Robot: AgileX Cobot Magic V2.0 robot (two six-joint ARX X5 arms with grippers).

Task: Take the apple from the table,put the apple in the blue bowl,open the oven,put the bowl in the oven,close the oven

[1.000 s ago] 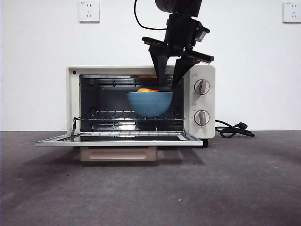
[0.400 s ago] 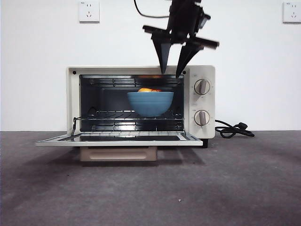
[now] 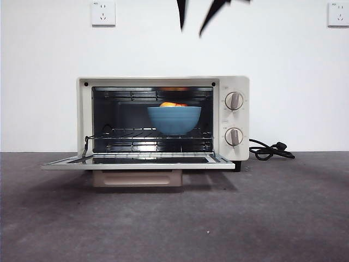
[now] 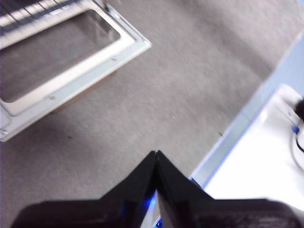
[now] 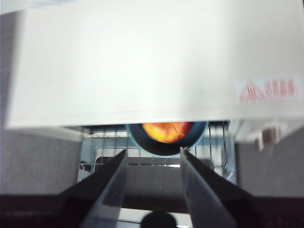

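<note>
The cream oven [image 3: 234,87] stands with its door [image 3: 136,162] folded down flat. On its wire rack sits the blue bowl [image 3: 174,119], and the apple [image 3: 170,104] peeks over the rim. My right gripper [image 3: 192,30] hangs open high above the oven's top, holding nothing. In the right wrist view its open gripper [image 5: 153,152] looks down over the oven's top [image 5: 142,61] at the bowl [image 5: 164,149] and the apple [image 5: 166,131]. My left gripper [image 4: 156,153] is shut and empty, above the table [image 4: 180,71] beside a corner of the oven's door [image 4: 95,71].
Two knobs [image 3: 234,100] [image 3: 234,136] sit on the oven's right panel. A black cord [image 3: 270,150] lies to the oven's right. Wall sockets [image 3: 103,12] [image 3: 338,13] are on the white wall. The table's pale edge [image 4: 256,156] is close to the left gripper.
My right gripper has risen, open, from the oven's upper front edge to the top of the front view. The bowl with the apple stays on the rack.
</note>
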